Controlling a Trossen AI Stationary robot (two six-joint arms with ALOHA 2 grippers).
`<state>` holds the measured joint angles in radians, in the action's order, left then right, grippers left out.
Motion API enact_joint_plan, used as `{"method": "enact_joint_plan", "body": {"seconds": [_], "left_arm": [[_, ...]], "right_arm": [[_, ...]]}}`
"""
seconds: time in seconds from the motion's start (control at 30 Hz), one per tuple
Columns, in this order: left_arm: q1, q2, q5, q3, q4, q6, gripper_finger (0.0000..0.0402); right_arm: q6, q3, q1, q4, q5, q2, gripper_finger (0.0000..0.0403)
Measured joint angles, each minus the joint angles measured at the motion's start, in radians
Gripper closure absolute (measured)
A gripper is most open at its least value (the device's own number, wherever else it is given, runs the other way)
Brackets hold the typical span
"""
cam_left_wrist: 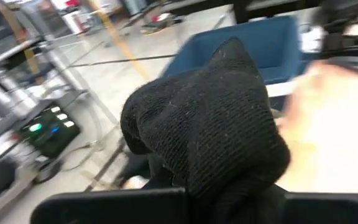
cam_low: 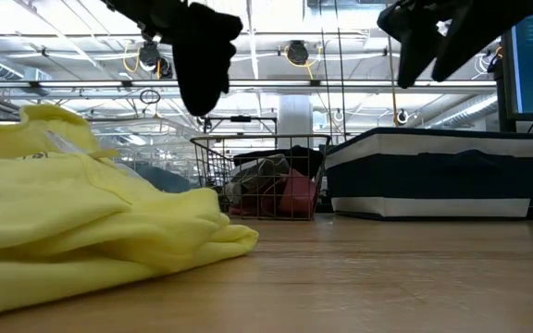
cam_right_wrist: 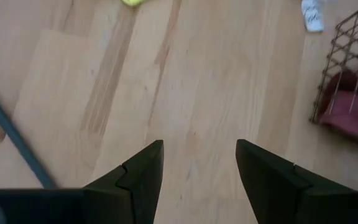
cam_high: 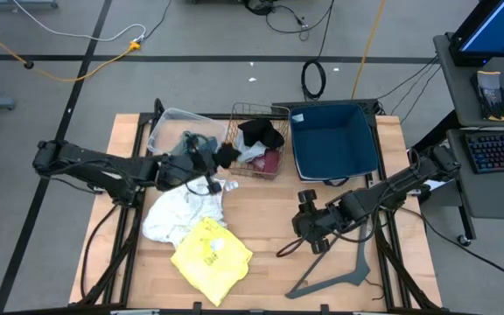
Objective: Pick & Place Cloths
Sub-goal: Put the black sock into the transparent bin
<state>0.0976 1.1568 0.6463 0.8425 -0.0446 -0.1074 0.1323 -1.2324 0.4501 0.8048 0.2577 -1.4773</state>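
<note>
A black cloth (cam_left_wrist: 210,118) is clamped between the closed fingers of the left gripper (cam_high: 206,161) and is seen hanging clear of the table (cam_high: 261,219) in the low view, where it dangles as a dark bundle (cam_low: 202,55) above the wood. In the high view it is held just beside the near-left corner of the wire basket (cam_high: 256,112), over the top edge of the white cloth (cam_high: 182,210).

The white cloth is spread crumpled on the table in front of the left gripper, and the yellow cloth (cam_high: 210,254) is laid touching its near edge. Inside the wire basket a second black cloth (cam_high: 261,133) and a maroon cloth (cam_high: 270,161) are piled together. A grey cloth (cam_high: 182,150) is draped at the clear plastic bin (cam_high: 171,122), left of the basket.

The right gripper (cam_right_wrist: 199,168) is held above bare wood with its fingers parted and nothing between them; in the high view it (cam_high: 306,223) is placed in front of the blue bin (cam_high: 332,140). A grey hanger (cam_high: 339,278) is laid on the table near it.
</note>
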Motion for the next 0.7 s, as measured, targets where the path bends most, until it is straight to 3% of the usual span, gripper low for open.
{"method": "enact_joint_plan", "body": {"seconds": [0.33, 0.7], "left_arm": [[-0.239, -0.039, 0.011, 0.000, -0.071, -0.007, 0.0385], [-0.511, -0.039, -0.195, 0.000, -0.263, 0.100, 0.0385]], "right_arm": [[0.013, 0.000, 0.026, 0.009, 0.000, 0.000, 0.0206], [0.013, 0.000, 0.025, 0.009, 0.001, 0.000, 0.0206]]}}
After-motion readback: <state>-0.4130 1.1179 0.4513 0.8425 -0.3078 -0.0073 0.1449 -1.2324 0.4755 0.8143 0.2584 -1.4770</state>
